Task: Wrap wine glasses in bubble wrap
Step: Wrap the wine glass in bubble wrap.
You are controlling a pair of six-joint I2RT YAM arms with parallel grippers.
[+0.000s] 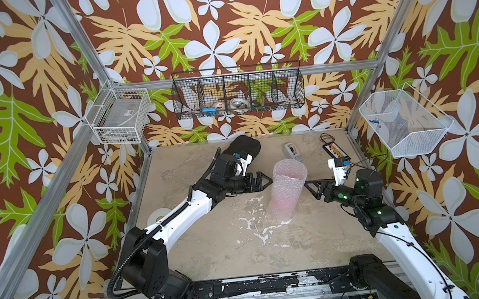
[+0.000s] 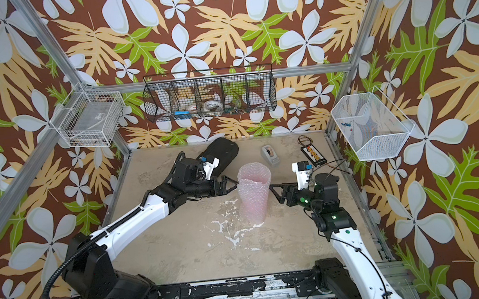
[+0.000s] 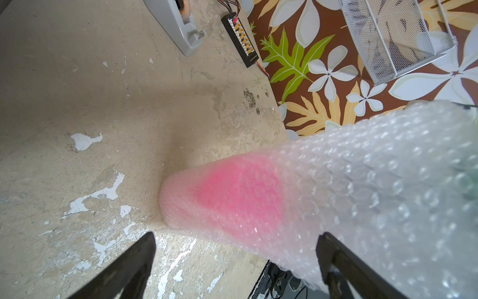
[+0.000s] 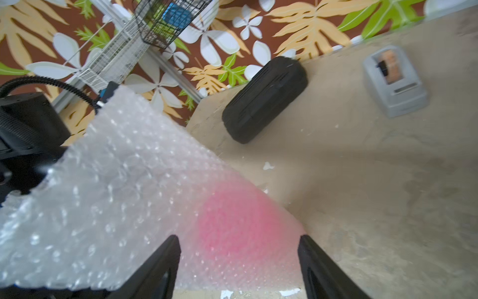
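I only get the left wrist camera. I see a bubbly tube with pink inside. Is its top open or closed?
Observer: Open. In a top view the bubble wrap stands on end, its upper rim a wide open ring.
Operator: Where's the other arm?
Observer: The right gripper sits across the tube from yours, jaws apart, tips close to the wrap.
Operator: What's behind my arm?
Observer: A black padded case lies on the table near the back wall.

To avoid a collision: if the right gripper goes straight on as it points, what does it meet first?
Probably the bubble wrap rolled around the goblet; the right gripper points at its side.
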